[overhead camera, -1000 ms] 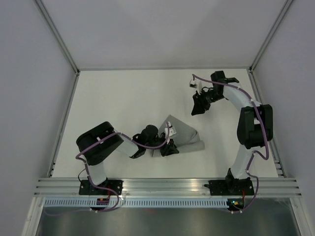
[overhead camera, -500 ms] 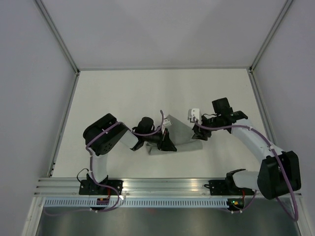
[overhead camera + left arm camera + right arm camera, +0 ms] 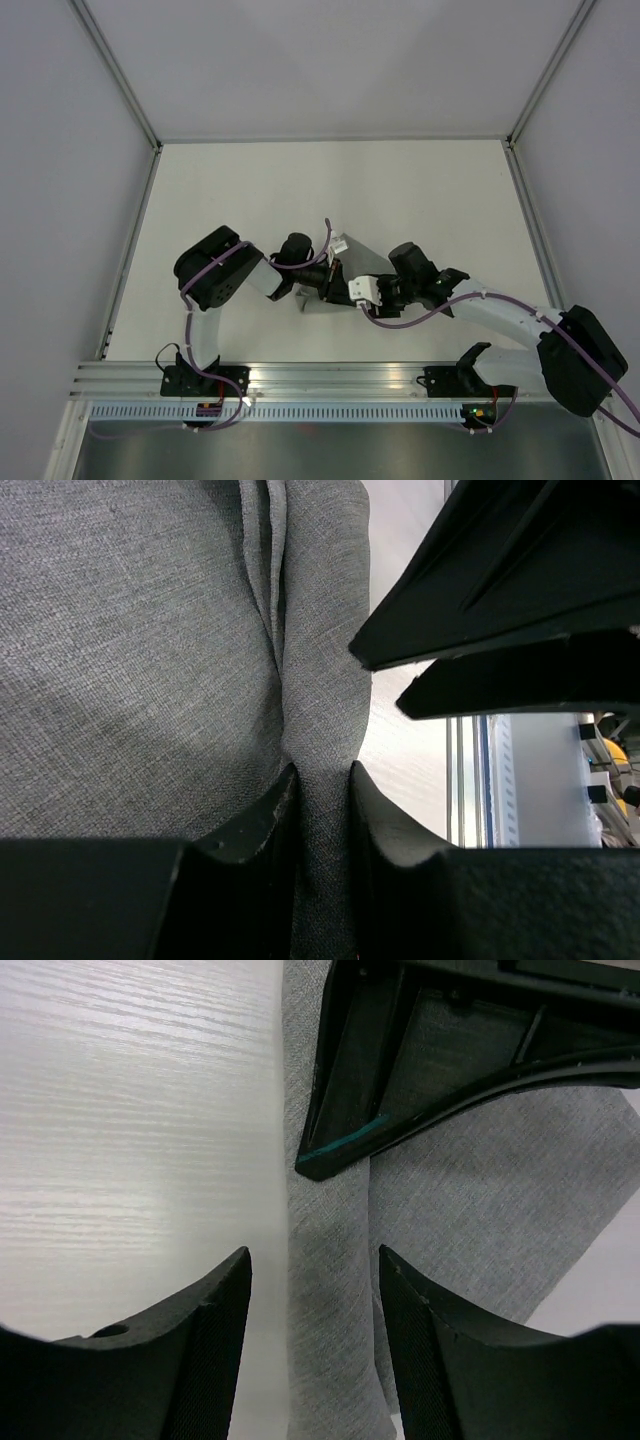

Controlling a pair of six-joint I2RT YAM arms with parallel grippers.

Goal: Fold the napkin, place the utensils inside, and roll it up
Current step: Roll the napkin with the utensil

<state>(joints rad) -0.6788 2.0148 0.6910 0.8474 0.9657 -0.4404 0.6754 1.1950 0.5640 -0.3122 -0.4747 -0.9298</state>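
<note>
The napkin (image 3: 372, 264) lies folded in the lower centre of the bench (image 3: 300, 190). Our left hand (image 3: 320, 785) pinches its creased edge; our right hand (image 3: 313, 1270) is spread over it. We see no cutlery, so we judge rolling unfinished.

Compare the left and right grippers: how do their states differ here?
The left gripper is shut, pinching a raised fold of the napkin; the right gripper is open, straddling a flat strip ungripped. The left gripper hangs over cloth, the right gripper half over bare table. Both work the same napkin edge.
</note>
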